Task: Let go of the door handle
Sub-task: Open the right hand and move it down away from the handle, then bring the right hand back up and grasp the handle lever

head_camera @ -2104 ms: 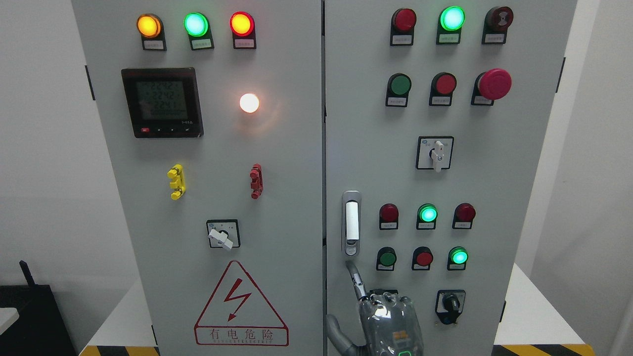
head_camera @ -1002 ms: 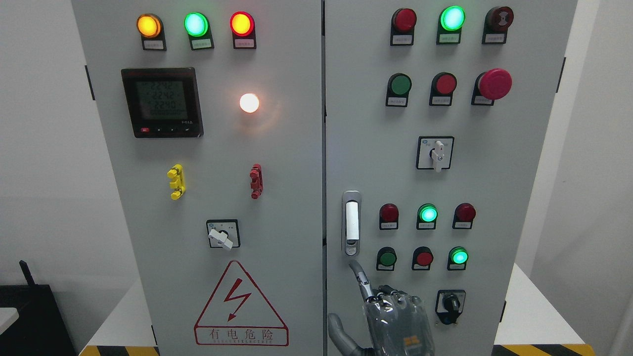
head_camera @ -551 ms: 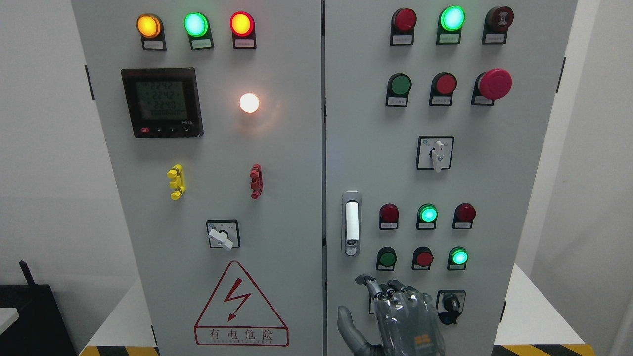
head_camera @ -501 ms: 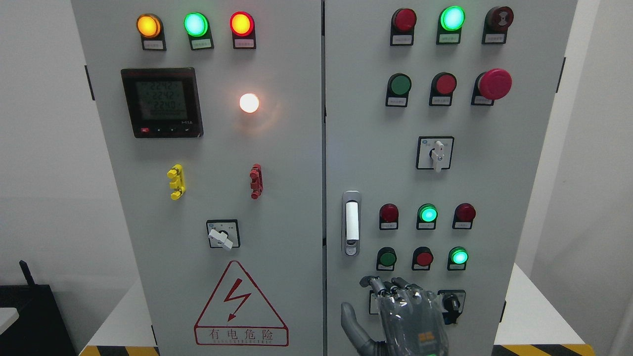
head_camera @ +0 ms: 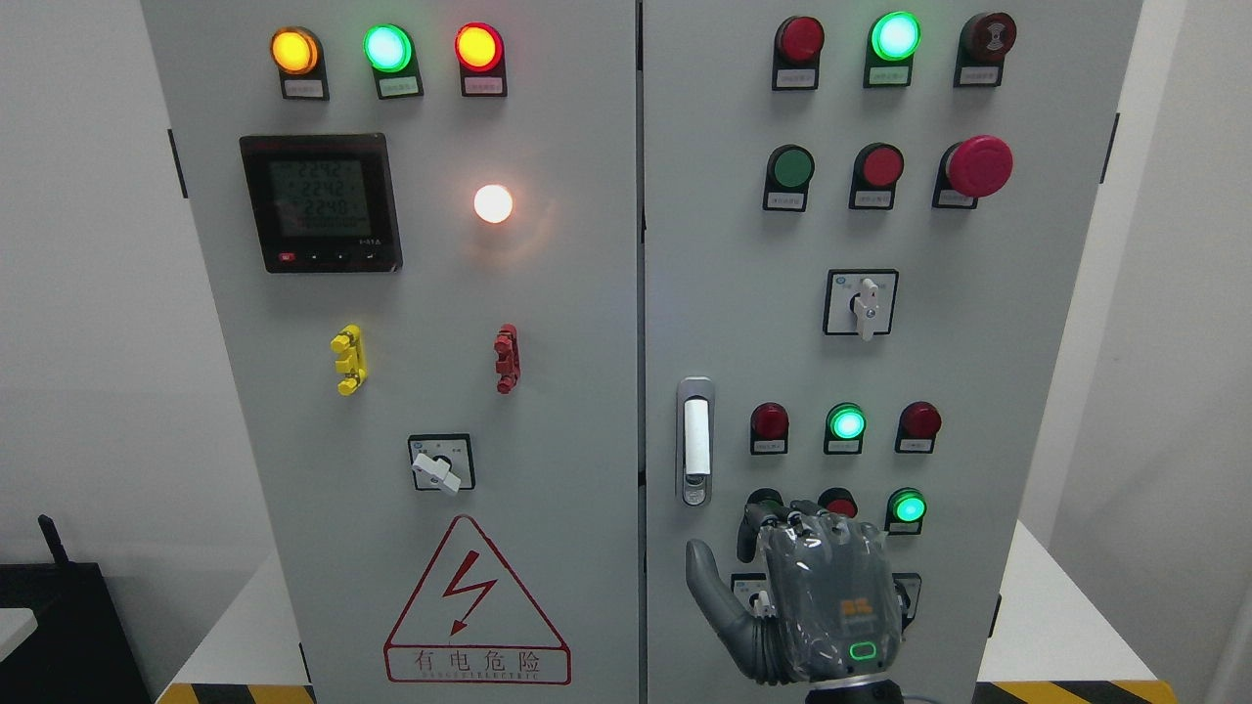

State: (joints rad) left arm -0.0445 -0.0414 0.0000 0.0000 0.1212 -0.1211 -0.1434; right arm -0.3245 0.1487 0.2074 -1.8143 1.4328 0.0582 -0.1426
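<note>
The door handle [head_camera: 695, 440] is a silver recessed plate with a white lever, upright on the left edge of the right cabinet door [head_camera: 743, 293]. My right hand [head_camera: 782, 557] comes up from the bottom edge. It is below and to the right of the handle and does not touch it. I see its back, with the fingers curled in at the top and the thumb [head_camera: 706, 587] sticking out to the left. It holds nothing. It covers the lower switch and part of two buttons. The left arm is out of view.
The grey cabinet has two closed doors with a seam at the middle. The right door carries indicator lamps, a red mushroom button [head_camera: 976, 166] and a rotary switch [head_camera: 861, 303]. The left door has a meter [head_camera: 321, 202], a rotary switch [head_camera: 442, 463] and a warning triangle [head_camera: 476, 606].
The right hand has risen and shifted right, away from the spot under the handle. Its index finger, earlier stretched up towards the handle, has curled in with the others.
</note>
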